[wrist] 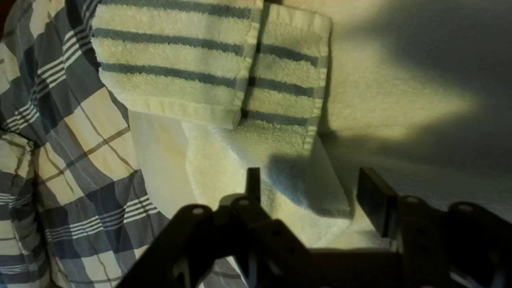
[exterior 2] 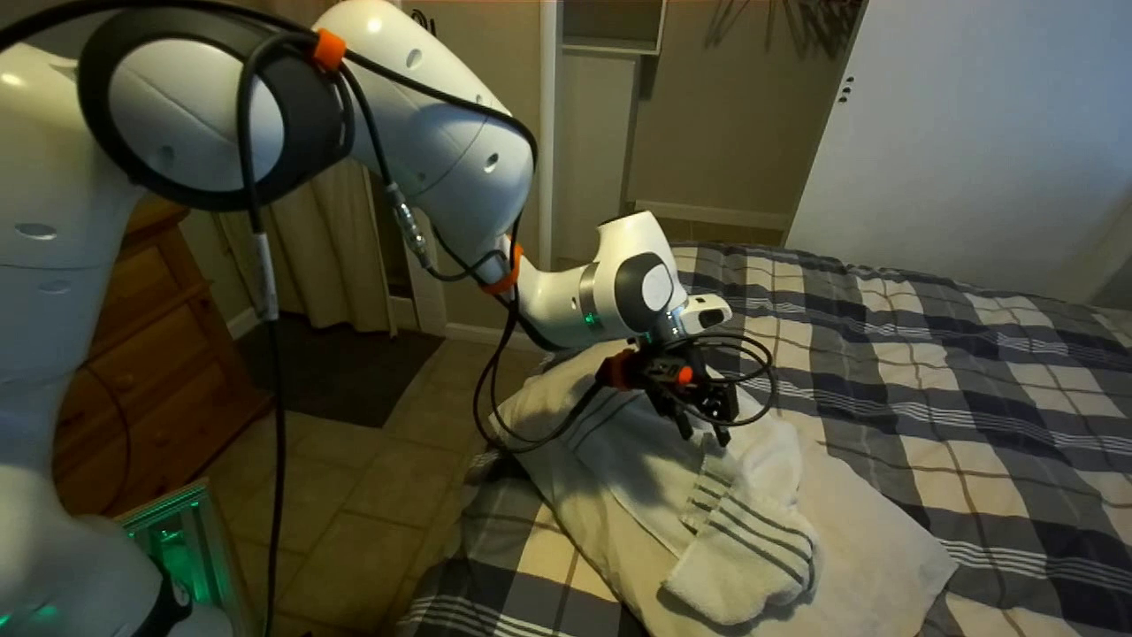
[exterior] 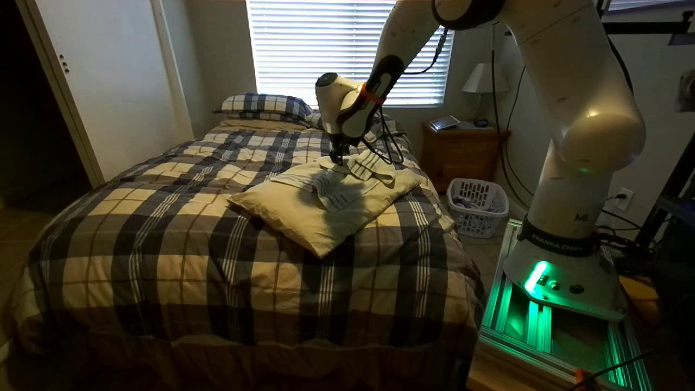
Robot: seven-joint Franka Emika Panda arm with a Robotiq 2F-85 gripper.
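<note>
1. My black two-fingered pincer (wrist: 307, 176) is spread: in the wrist view its fingers (wrist: 378, 202) stand well apart.
2. A white terry towel with dark grey-blue stripes (exterior 2: 752, 531) lies rumpled and folded over itself directly beneath me, as both exterior views show.
3. A pale fold of that towel shows in the gap between my fingers; I cannot tell whether my tips touch it.
4. Just beyond my fingertips, in the wrist view, two of its striped parts overlap, one lying partly over the other.
5. Under the towel is a flat cream cloth pillow (exterior: 288, 209), its bare corners reaching out past the stripes.
6. The pillow rests on a dark-blue, cream and white plaid comforter (exterior: 217, 228), well apart from a plaid pillow (exterior: 266, 106) below a window with white slatted blinds (exterior: 326, 49).
7. On the floor (exterior: 485, 252) alongside, in an exterior view, a white slotted plastic basket (exterior: 478, 225) holds rumpled cloth (exterior: 478, 203).
8. Behind the basket stands a brown wooden nightstand (exterior: 459, 157) bearing a lamp with a pale shade (exterior: 485, 77).
</note>
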